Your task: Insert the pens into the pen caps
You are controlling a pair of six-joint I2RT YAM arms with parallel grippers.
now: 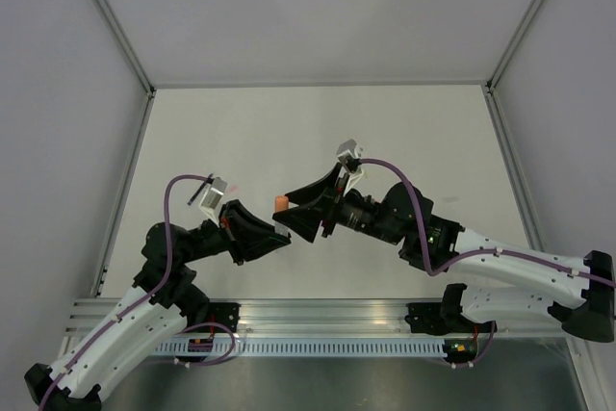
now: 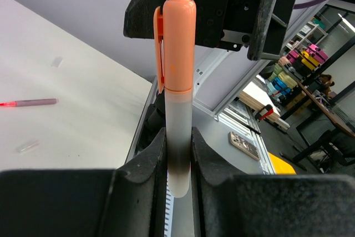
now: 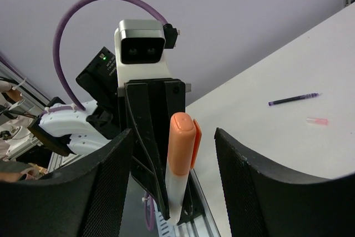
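Note:
My left gripper (image 2: 178,137) is shut on the lower barrel of a whitish-grey pen (image 2: 178,115) and holds it upright above the table. A bright orange cap (image 2: 178,43) with a clip sits on the pen's top end. In the right wrist view the capped pen (image 3: 178,192) stands between the fingers of my right gripper (image 3: 173,131), which is wide open on either side of the orange cap (image 3: 181,145) without touching it. From above, the two grippers (image 1: 272,235) (image 1: 294,217) meet mid-table with the cap (image 1: 280,202) between them.
A thin dark pen with a red tip (image 2: 33,102) lies on the white table, and another with blue-purple ends shows in the right wrist view (image 3: 294,99). Small clear caps (image 2: 56,62) (image 2: 28,146) and a pinkish cap (image 3: 317,121) lie near them. An aluminium rail (image 1: 327,315) runs along the near edge.

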